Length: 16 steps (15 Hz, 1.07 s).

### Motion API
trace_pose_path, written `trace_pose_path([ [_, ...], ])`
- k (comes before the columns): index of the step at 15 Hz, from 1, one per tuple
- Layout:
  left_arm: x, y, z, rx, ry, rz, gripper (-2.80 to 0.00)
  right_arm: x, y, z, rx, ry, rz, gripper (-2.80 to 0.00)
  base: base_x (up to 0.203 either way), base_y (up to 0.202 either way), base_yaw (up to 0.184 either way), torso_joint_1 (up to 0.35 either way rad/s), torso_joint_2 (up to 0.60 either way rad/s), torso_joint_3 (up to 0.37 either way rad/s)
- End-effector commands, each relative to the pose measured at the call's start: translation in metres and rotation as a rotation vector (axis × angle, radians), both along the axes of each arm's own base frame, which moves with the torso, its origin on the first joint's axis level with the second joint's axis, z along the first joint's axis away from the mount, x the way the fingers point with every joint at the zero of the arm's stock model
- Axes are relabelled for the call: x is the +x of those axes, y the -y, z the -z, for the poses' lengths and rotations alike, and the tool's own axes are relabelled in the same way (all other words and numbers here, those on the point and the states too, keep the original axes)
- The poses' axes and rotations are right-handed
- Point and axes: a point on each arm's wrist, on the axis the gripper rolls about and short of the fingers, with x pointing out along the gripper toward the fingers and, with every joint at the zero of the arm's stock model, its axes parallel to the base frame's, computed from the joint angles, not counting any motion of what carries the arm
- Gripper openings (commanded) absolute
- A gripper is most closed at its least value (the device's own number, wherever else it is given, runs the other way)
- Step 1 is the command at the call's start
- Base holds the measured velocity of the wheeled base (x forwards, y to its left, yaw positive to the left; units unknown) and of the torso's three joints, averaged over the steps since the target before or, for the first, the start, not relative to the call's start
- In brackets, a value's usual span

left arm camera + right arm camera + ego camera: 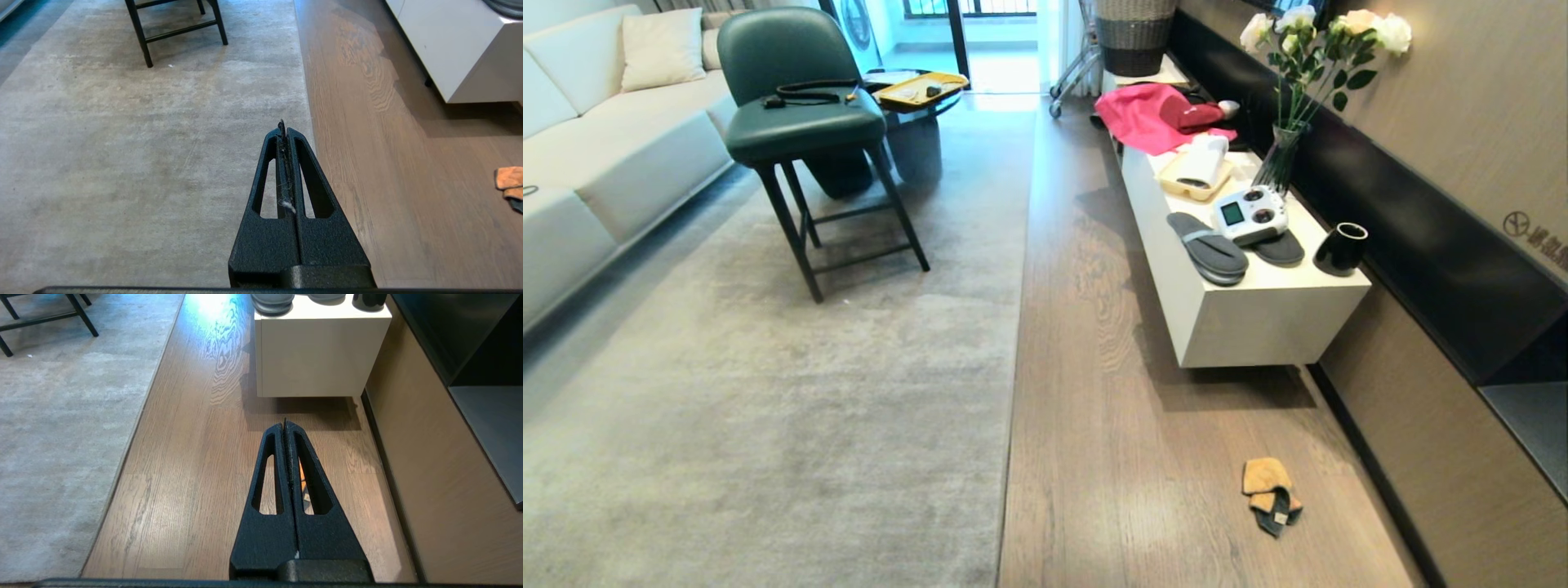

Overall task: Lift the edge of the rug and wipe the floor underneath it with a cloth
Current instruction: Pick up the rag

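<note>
Rug edge (1015, 343), the straight border of the large light grey short-pile rug, lies flat on the brown wood-grain plank floor (1111, 425) and runs down the middle of the head view; nothing lifted yet. Small orange-tan fluffy cloth with dark grey-green trim (1270, 487) sits crumpled on the floor's right strip, between the rug edge and the tan wall panel (1437, 457), near the end of the white floating cabinet (1258, 314).

Step in hand, by my reading: approach only, no contact made. Left hand (285, 126) is clenched and empty, poised above the rug just inside its edge, cloth well apart toward the wall. Right hand (286, 426) likewise clenched and empty, above bare planks; a sliver of orange shows through its finger slots, so the cloth seems to lie roughly beneath it.

Next move calls for the right hand to open and descend onto the cloth, and the left to open and pinch the border.
</note>
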Motion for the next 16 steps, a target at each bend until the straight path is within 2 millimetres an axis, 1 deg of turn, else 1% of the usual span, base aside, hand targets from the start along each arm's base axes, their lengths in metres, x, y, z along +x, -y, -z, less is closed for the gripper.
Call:
trace_pose_path([
  [1,-0.0001,0.0000,-0.0002,0.000,0.001,0.001,-2.80,0.0001,0.0000,0.0001,0.000,-0.002,-0.001,-2.80,0.000,0.000,0.000,0.002,0.43,0.437],
  [5,0.0000,0.0000,-0.0002,0.000,0.001,0.000,-2.80,0.0001,0.0000,0.0001,0.000,-0.002,-0.001,-2.80,0.000,0.000,0.000,0.043,0.41,0.468],
  [6,0.0000,0.0000,-0.0001,-0.001,0.000,0.000,-2.80,0.0001,0.0000,0.0001,0.000,-0.002,-0.001,-2.80,0.000,0.000,0.000,0.015,0.20,0.272],
  [15,-0.0001,0.0000,-0.0002,-0.002,0.001,0.001,-2.80,0.0001,0.0000,0.0001,0.004,-0.002,-0.001,-2.80,0.000,0.000,0.000,0.000,0.00,0.004],
  [16,0.0000,0.0000,-0.0001,0.000,0.000,0.000,-2.80,0.0001,0.0000,0.0001,0.004,-0.002,-0.001,-2.80,0.000,0.000,0.000,0.064,0.17,0.191],
])
